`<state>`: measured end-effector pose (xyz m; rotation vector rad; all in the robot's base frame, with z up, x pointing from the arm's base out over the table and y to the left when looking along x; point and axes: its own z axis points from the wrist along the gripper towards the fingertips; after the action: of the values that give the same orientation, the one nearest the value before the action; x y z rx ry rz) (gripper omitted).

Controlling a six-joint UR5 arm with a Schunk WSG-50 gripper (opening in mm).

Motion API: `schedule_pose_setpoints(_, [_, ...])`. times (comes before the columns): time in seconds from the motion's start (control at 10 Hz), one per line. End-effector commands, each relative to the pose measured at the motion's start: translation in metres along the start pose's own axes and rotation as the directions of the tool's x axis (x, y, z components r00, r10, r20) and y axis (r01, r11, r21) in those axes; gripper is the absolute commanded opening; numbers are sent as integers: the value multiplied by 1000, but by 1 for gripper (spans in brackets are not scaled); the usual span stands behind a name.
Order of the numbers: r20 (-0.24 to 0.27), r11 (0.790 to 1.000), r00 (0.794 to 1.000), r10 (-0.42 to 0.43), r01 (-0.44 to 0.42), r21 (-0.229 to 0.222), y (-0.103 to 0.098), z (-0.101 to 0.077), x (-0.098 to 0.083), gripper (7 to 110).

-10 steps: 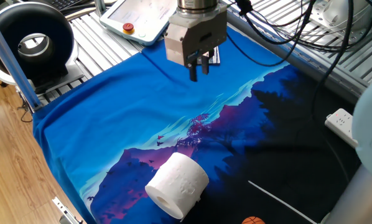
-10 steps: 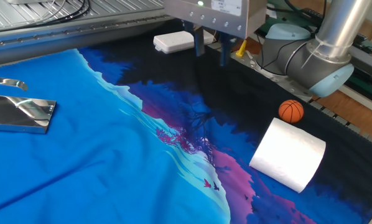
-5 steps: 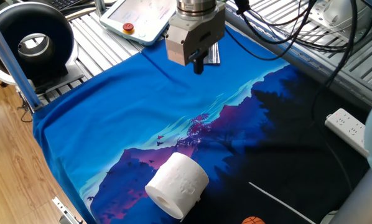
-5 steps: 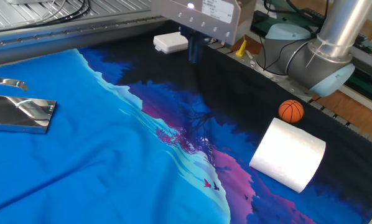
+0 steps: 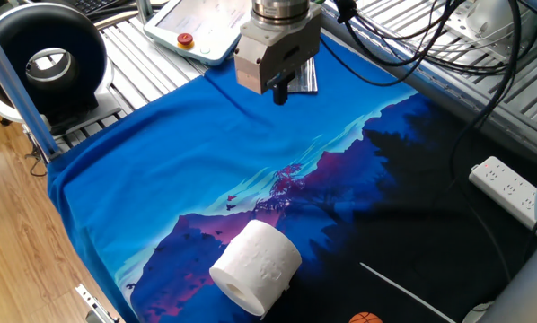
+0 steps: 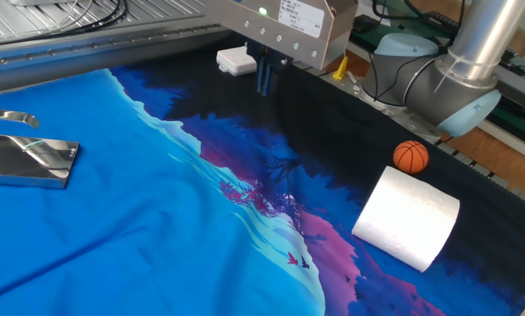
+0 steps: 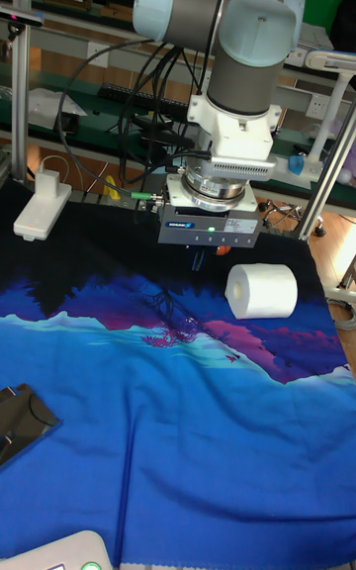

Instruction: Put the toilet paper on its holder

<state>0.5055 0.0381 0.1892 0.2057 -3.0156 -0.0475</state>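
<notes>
**Inspector A:** What was the state of the work at this moment?

**Inspector B:** Nothing of the task was done. The roll [image 5: 256, 266] lay on its side on the cloth [image 5: 161, 170], near one edge of the table, with its hollow core facing outward in one fixed view. A small orange ball [image 6: 411, 156] sat just beside it, apart from it.

**Inspector A:** And the holder?

**Inspector B:** The holder [image 6: 25, 158] stood at the far side of the cloth from the roll, well apart from it. Its flat silver base was bare and nothing hung on its arm.

**Inspector A:** Where was the gripper?

**Inspector B:** The gripper [image 5: 281, 90] hung in the air over the cloth, between the two items and touching neither. Its fingers were drawn together and they held nothing. The tall fixed view showed it above the cloth with the roll off to one side.

**Inspector A:** Anything else on the table?

**Inspector B:** A white power strip [image 5: 506, 184] lay on the dark part of the cloth, and a large black ring-shaped device [image 5: 44, 58] stood off the cloth. Neither had a part in the task.

**Inspector A:** What was left, in your judgement?

**Inspector B:** All of it: the fingers had to part, the arm had to reach the roll, grasp it, carry it across and thread its core onto the holder
</notes>
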Motion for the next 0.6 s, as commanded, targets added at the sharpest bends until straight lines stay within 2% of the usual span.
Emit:
schedule_pose_setpoints(0.0, [19, 1000, 1000, 6, -6, -9, 2, -1, -5, 7])
schedule_pose_setpoints(0.5, [24, 1000, 1000, 8, -8, -22, 4, 0, -7, 7])
